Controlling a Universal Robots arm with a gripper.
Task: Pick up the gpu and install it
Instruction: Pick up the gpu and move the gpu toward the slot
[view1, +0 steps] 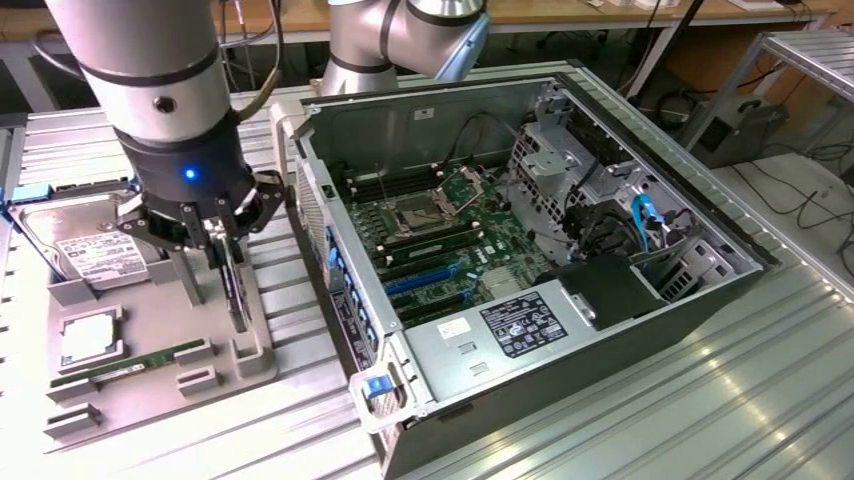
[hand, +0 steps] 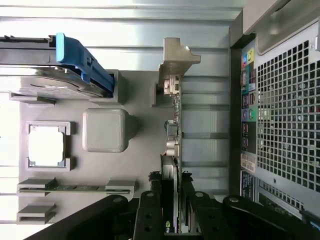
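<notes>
The gpu (view1: 238, 295) is a slim black card held on edge just above the grey fixture (view1: 160, 390), at the exterior view's left. In the wrist view the gpu (hand: 172, 135) appears edge-on, with its silver bracket (hand: 176, 57) at the far end. My gripper (view1: 220, 250) hangs straight above it. The black fingers (hand: 149, 212) press against both sides of the card, so my gripper (hand: 171, 210) is shut on it. The card's lower edge is clear of the fixture.
The open computer case (view1: 641, 150) lies to the exterior view's right, its motherboard with blue slots (view1: 427, 278) exposed. On the fixture (hand: 135, 100) are a hard drive (view1: 87, 250) in a blue-handled carrier (hand: 82, 65), a processor (hand: 46, 145) and a green memory stick (view1: 134, 362).
</notes>
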